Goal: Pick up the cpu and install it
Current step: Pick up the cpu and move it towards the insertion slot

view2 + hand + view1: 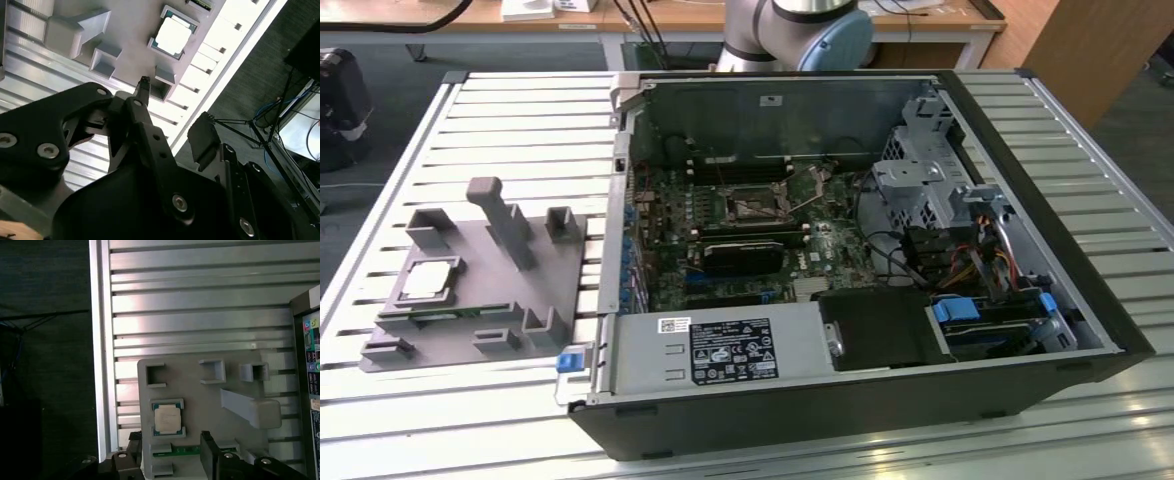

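Note:
The cpu (427,279) is a small silver-topped square lying flat in a recess of the grey holder (520,285), on the slatted table at the exterior view's left. In both wrist views it shines bright, cpu (167,419) and cpu (173,37). My gripper (170,444) hangs above the holder a short way off the chip, with its black fingers (207,446) wide apart and nothing between them. In the second wrist view the gripper (172,107) is open too. The motherboard socket (754,208) sits inside the open computer case (854,400).
A green memory stick (175,451) lies in the holder just beside the cpu. A tall grey post (500,215) and several small blocks rise from the holder. The table edge (102,365) runs close to the holder, with dark floor beyond. The arm's base (794,30) stands behind the case.

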Controlling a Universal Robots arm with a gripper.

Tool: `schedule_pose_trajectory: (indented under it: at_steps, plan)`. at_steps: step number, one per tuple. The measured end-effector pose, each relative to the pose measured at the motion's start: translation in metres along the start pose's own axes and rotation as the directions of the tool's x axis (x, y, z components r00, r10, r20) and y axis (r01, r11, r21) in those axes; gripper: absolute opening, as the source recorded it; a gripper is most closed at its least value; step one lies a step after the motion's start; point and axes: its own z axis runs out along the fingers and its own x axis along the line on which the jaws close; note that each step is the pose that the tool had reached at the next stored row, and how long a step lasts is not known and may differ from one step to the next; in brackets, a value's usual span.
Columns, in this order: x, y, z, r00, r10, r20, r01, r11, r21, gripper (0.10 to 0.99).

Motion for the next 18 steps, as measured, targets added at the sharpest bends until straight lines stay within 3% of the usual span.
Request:
schedule_pose_trajectory:
  at_steps: [5,6,18]
  plan:
    - [-0.0001,-0.0008,0.0077,1.0,0.0,0.0,0.0,1.0,-0.001,0.698]
    - [-0.0001,-0.0009,0.0095,1.0,0.0,0.0001,0.0,1.0,-0.001,0.761]
    - [-0.0002,-0.0021,0.0312,1.0,0.0,-0.0001,0.0,1.0,-0.001,0.761]
